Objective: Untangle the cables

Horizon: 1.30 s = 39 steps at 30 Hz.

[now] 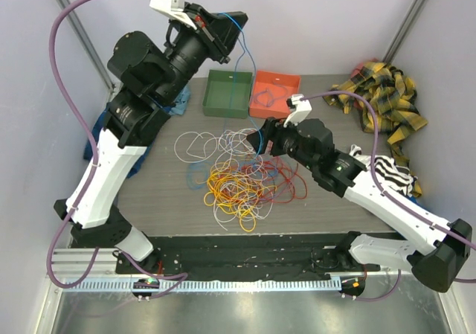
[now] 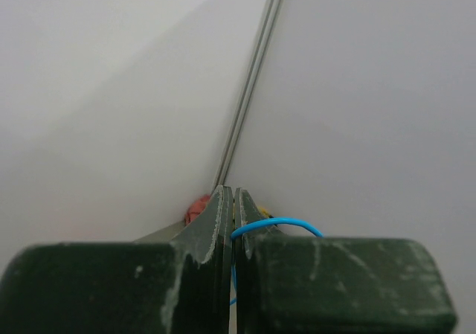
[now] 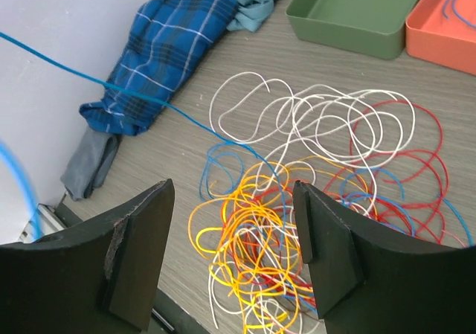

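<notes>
My left gripper (image 1: 236,23) hangs high above the far side of the grey wood-grain surface (image 1: 167,200). Its jaws are clenched on a thin blue cable (image 2: 277,223), which slants down to the tangled heap of thin yellow, orange, red, white and blue cables (image 1: 242,176) lying mid-surface. My right gripper (image 3: 232,200) hovers well above the heap's far right edge, jaws released and grasping nothing. Beyond the heap sit a green plastic tray (image 1: 223,100) and an orange plastic tray (image 1: 286,81) side by side. A blue plaid cloth (image 3: 160,59) lies to the left.
</notes>
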{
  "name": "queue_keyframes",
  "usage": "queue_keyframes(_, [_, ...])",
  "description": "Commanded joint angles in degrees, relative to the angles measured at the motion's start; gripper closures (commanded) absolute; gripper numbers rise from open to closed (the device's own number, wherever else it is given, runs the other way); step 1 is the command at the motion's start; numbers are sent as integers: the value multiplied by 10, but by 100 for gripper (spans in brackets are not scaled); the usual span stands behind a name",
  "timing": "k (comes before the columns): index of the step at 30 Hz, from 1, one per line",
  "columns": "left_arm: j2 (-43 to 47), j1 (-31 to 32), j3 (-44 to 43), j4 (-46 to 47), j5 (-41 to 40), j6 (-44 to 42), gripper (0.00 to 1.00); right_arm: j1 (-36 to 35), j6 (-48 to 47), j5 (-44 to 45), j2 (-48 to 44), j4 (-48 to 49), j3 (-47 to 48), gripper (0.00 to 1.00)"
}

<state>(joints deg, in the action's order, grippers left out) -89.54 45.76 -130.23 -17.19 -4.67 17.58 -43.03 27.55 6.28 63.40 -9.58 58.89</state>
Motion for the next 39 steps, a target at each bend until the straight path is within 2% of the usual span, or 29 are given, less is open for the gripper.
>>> queue_keyframes(1, [12,6,18,4,14,3,100,0,6,2,-24,92,-6,27])
queue_keyframes(4, [14,6,30,3,13,10,100,0,1,15,-36,92,-18,26])
queue_keyframes(7, [9,10,29,8,25,21,100,-1,-9,-18,-10,110,-18,25])
queue_keyframes(9, [6,14,26,10,29,24,100,-2,-7,-47,21,118,-21,23])
queue_keyframes(15, [9,23,19,11,32,29,100,-4,-15,-42,108,183,-48,21])
queue_keyframes(22, [30,32,43,9,38,32,100,-5,-32,92,207,179,-17,25])
queue_keyframes(25, [45,33,56,8,35,30,100,-5,-36,109,227,164,0,26])
queue_keyframes(28, [61,33,69,9,31,25,100,-5,-31,170,226,138,5,26])
queue_keyframes(29, [70,33,76,9,28,24,100,-3,-35,215,212,137,0,25])
queue_keyframes(32, [86,33,93,20,21,16,100,20,-63,259,180,119,22,25])
queue_keyframes(39, [132,34,161,52,8,10,100,55,-97,261,161,32,138,23])
